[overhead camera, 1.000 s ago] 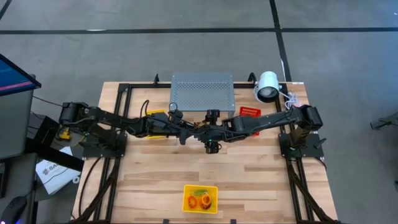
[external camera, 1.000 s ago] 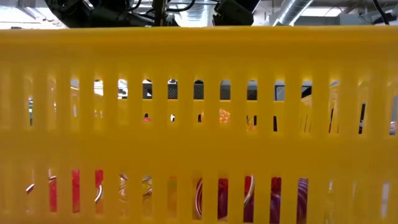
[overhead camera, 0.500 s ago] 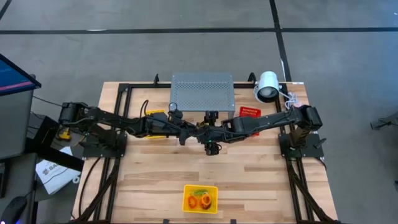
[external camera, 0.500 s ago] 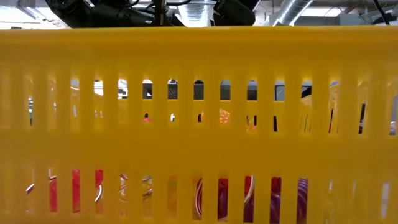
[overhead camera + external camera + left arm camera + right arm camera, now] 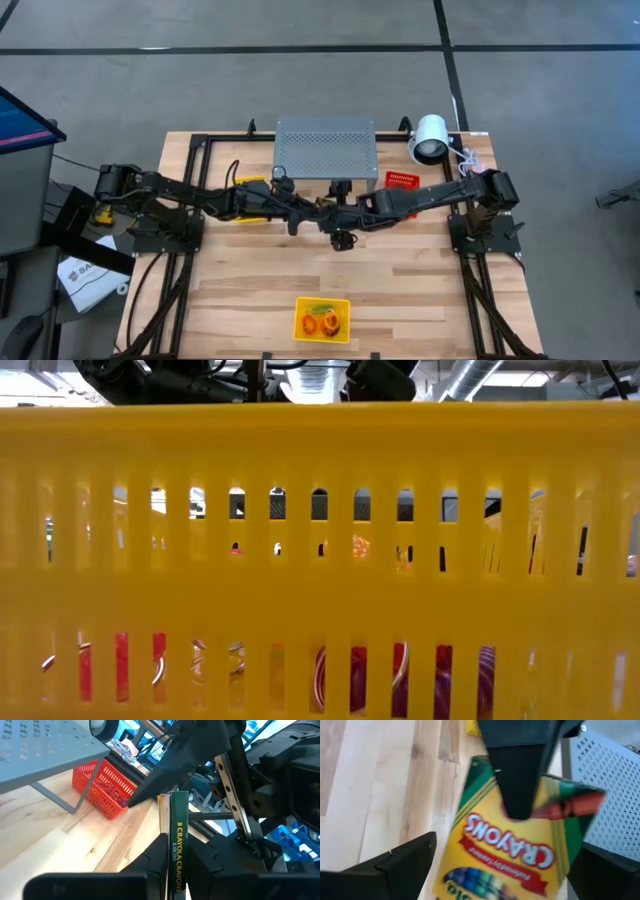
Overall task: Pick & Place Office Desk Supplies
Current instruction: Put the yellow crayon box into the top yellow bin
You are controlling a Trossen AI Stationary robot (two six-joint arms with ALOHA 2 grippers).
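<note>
grey floor lies all around the wooden worktop point(image 5: 250, 290), and both arms meet near its middle, just in front of the grey metal stand point(image 5: 325, 146).

you are in the middle of a hand-over. the left end effector point(image 5: 172, 851) pinches a thin crayon box point(image 5: 176, 840) by its narrow edge, so it stands up straight between the fingers. the right end effector point(image 5: 470, 870) has its fingers spread wide on both sides of that same crayon box, no longer gripping it.

to do this well, hold the left arm steady and move the right one back slowly until the box is clear of its fingers. keep the left closed on the flat faces, or i think it may twist out. move off with the left only when the right is clear.

the yellow basket point(image 5: 321, 319) waits at the front edge of the worktop with rubber bands point(image 5: 322, 322) already inside. a red basket point(image 5: 102, 788) sits beside the stand — keep well away from it.
</note>
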